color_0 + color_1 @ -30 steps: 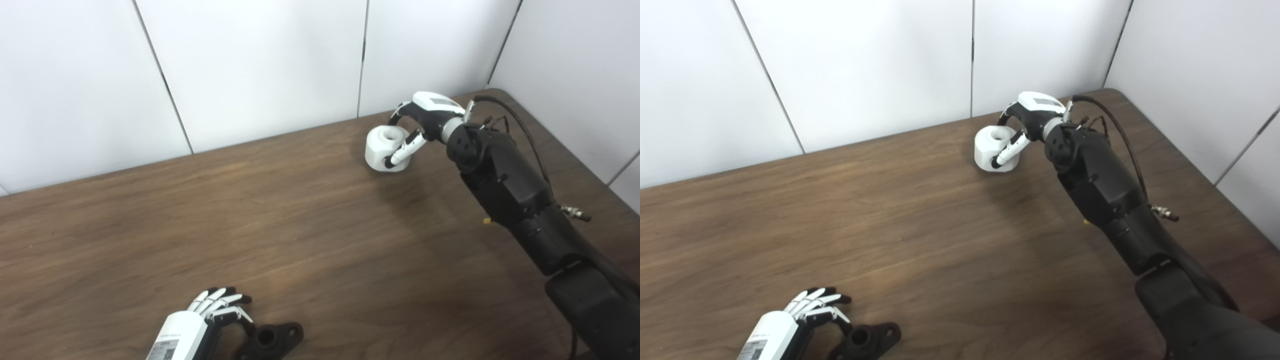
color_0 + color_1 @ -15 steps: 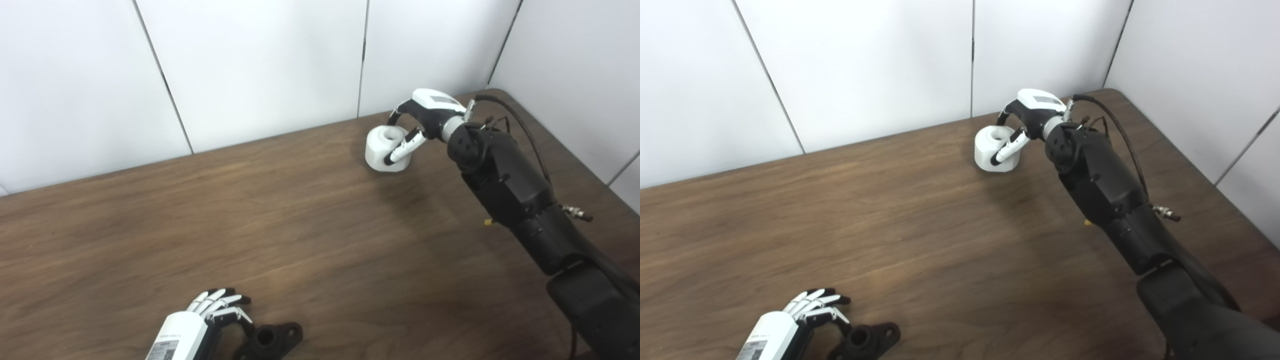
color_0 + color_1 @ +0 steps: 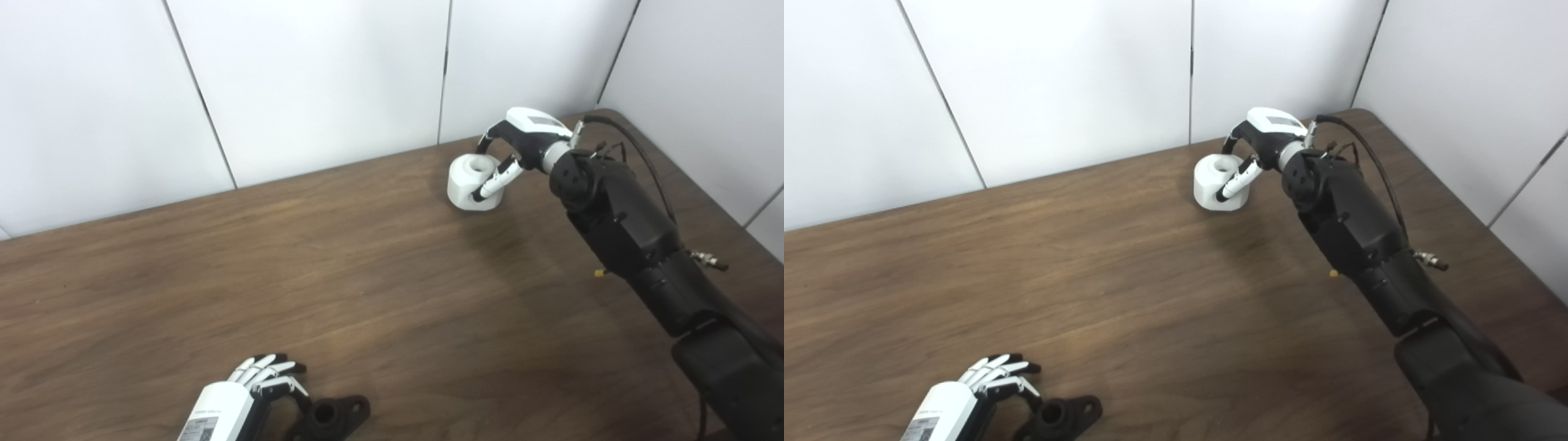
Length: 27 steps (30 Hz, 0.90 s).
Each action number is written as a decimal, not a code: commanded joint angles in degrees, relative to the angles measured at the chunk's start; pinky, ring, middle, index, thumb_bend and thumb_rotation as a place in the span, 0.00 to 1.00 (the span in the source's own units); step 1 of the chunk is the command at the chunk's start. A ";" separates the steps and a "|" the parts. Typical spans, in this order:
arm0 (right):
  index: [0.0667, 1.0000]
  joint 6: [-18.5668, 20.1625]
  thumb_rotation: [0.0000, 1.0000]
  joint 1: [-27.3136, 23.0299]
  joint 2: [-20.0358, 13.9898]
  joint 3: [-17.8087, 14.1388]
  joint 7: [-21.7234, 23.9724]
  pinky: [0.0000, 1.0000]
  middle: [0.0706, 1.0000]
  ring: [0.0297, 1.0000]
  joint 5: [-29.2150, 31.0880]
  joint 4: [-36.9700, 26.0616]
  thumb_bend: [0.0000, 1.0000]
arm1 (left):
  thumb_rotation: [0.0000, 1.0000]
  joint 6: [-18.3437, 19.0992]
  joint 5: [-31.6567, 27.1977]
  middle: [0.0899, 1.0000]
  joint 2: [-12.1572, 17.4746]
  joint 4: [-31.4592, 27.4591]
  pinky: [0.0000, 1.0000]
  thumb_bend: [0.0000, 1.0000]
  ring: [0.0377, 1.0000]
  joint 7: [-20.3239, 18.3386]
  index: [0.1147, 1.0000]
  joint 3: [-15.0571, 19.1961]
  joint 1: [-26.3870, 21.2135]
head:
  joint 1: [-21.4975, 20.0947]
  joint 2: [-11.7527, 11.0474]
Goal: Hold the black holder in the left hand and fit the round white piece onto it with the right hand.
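White round piece (image 3: 470, 182) sits enclosed by right hand (image 3: 511, 147) fingers

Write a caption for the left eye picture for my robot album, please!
Right hand wraps the white piece; left hand touches the black holder.

The round white piece (image 3: 470, 182) stands upright at the far right, a chunky cylinder with a hole in its top; the black holder (image 3: 331, 416), a flanged collar with a central bore, lies flat at the near edge.
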 commanded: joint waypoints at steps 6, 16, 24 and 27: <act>0.62 0.20 0.26 -1.79 -1.96 -0.39 -1.24 0.90 0.85 0.96 -0.45 -1.79 0.81 | 0.05 1.37 0.75 0.76 1.00 -0.28 0.90 0.52 0.87 -2.03 0.42 0.65 1.38 | 0.00 0.05; 0.62 0.20 0.27 -1.60 -2.01 -0.37 -1.40 0.92 0.85 0.96 -0.43 -1.87 0.81 | 0.05 1.66 0.81 0.76 0.68 -0.66 0.90 0.52 0.87 -2.31 0.42 0.89 1.40 | -0.07 0.00; 0.63 0.69 0.26 -1.49 -1.99 -0.21 -1.02 0.92 0.85 0.96 -0.61 -2.15 0.80 | 0.05 1.40 0.75 0.76 0.54 -0.68 0.90 0.52 0.87 -2.51 0.42 1.33 1.36 | -0.12 0.00; 0.63 0.77 0.26 -1.45 -1.97 -0.17 -1.01 0.92 0.85 0.96 -0.53 -2.22 0.80 | 0.05 1.19 0.78 0.76 0.48 -0.51 0.89 0.52 0.86 -2.16 0.42 1.44 1.45 | -0.12 0.00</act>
